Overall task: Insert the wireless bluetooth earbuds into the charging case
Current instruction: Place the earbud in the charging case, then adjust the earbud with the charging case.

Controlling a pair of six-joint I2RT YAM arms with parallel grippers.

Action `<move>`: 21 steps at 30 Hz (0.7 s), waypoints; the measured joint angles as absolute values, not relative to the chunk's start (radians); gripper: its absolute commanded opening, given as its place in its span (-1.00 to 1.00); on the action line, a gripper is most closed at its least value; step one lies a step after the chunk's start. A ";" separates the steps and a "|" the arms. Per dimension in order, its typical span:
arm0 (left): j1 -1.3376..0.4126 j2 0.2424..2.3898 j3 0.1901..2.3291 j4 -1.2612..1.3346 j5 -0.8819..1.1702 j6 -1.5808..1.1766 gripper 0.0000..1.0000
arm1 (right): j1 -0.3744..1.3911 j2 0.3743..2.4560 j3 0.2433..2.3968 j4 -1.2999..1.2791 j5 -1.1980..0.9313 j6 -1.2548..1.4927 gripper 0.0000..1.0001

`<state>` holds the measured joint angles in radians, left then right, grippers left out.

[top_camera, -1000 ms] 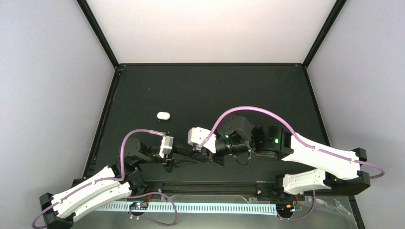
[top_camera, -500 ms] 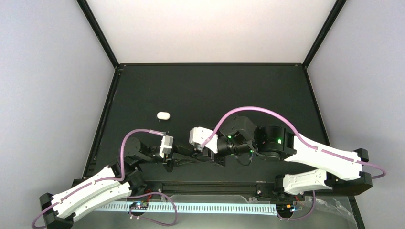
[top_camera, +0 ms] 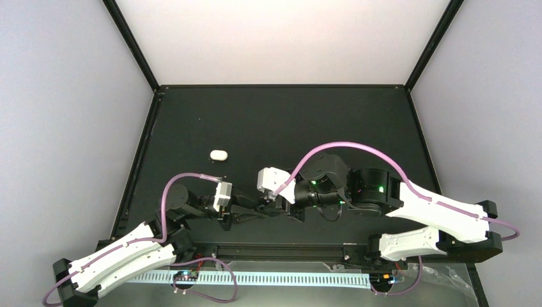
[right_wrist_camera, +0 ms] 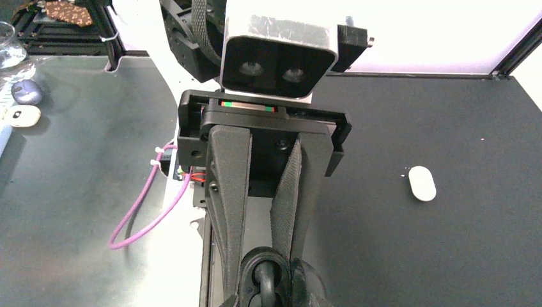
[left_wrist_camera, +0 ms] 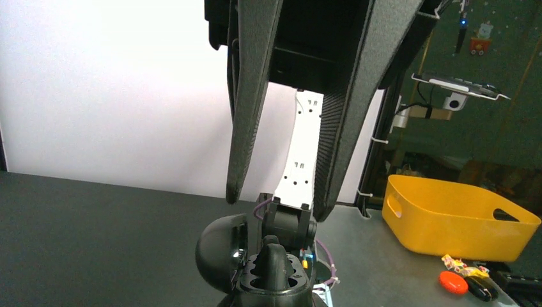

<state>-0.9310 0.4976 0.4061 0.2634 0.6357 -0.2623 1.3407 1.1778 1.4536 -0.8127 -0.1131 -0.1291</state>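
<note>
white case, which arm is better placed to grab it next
Left, probably: the white case lies on its side of the table, just beyond the left gripper, though that holds the black case; the right gripper would have to reach across.

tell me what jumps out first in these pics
The left arm and right arm meet tip to tip at the near middle of the black table, where the left claw pinches what looks like an open black case. A lone white case lies shut on the table, left of centre. Off the table, a yellow bin sits at the right of the left wrist view.
</note>
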 measured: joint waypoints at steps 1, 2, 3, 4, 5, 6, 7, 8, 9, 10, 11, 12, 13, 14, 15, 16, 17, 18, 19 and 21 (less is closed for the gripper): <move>-0.931 0.498 0.406 0.264 0.636 -0.262 -0.97 | 1.341 1.175 1.457 -0.813 -0.110 -0.129 -0.41; -0.931 0.498 0.406 0.264 0.636 -0.262 -0.97 | 1.341 1.173 1.458 -0.813 -0.109 -0.129 -0.39; -0.931 0.498 0.406 0.263 0.635 -0.262 -0.97 | 1.341 1.170 1.459 -0.812 -0.106 -0.129 -0.37; -0.931 0.498 0.406 0.264 0.636 -0.262 -0.97 | 1.341 1.166 1.459 -0.813 -0.103 -0.129 -0.34; -0.931 0.498 0.406 0.264 0.636 -0.262 -0.97 | 1.341 1.161 1.459 -0.813 -0.096 -0.130 -0.32; -0.931 0.498 0.406 0.264 0.636 -0.262 -0.97 | 1.341 1.156 1.459 -0.812 -0.089 -0.128 -0.30; -0.931 0.498 0.406 0.264 0.636 -0.262 -0.97 | 1.341 1.150 1.458 -0.811 -0.081 -0.127 -0.29; -0.931 0.497 0.406 0.264 0.636 -0.262 -0.97 | 1.341 1.142 1.457 -0.809 -0.070 -0.126 -0.27; -0.931 0.497 0.406 0.263 0.636 -0.262 -0.97 | 1.341 1.135 1.454 -0.805 -0.062 -0.124 -0.25; -0.931 0.497 0.406 0.263 0.636 -0.263 -0.97 | 1.341 1.123 1.445 -0.792 -0.047 -0.122 -0.22; -0.931 0.497 0.406 0.264 0.636 -0.263 -0.97 | 1.341 1.107 1.432 -0.781 -0.031 -0.120 -0.20; -0.931 0.497 0.406 0.264 0.636 -0.263 -0.97 | 1.340 1.094 1.422 -0.773 -0.019 -0.115 -0.18; -0.931 0.497 0.406 0.265 0.636 -0.263 -0.97 | 1.341 1.078 1.406 -0.758 -0.001 -0.110 -0.15; -0.931 0.497 0.406 0.265 0.636 -0.263 -0.97 | 1.341 1.063 1.390 -0.743 0.014 -0.105 -0.12; -0.931 0.497 0.406 0.267 0.636 -0.263 -0.97 | 1.341 1.046 1.371 -0.725 0.030 -0.099 -0.09; -0.931 0.497 0.406 0.269 0.636 -0.264 -0.97 | 1.341 1.032 1.356 -0.713 0.044 -0.093 -0.06; -0.931 0.497 0.406 0.271 0.636 -0.265 -0.97 | 1.340 1.021 1.344 -0.702 0.054 -0.086 -0.04; -0.931 0.496 0.406 0.274 0.637 -0.268 -0.97 | 1.341 1.012 1.331 -0.688 0.065 -0.079 -0.01; -0.931 0.496 0.406 0.279 0.637 -0.271 -0.97 | 1.341 1.006 1.322 -0.678 0.071 -0.071 0.07; -0.931 0.495 0.406 0.287 0.637 -0.276 -0.97 | 1.340 0.999 1.305 -0.651 0.079 -0.054 0.14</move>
<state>-0.9310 0.4946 0.4061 0.2867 0.6373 -0.2756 1.3403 0.9993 1.3052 -0.6514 0.0788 -0.0544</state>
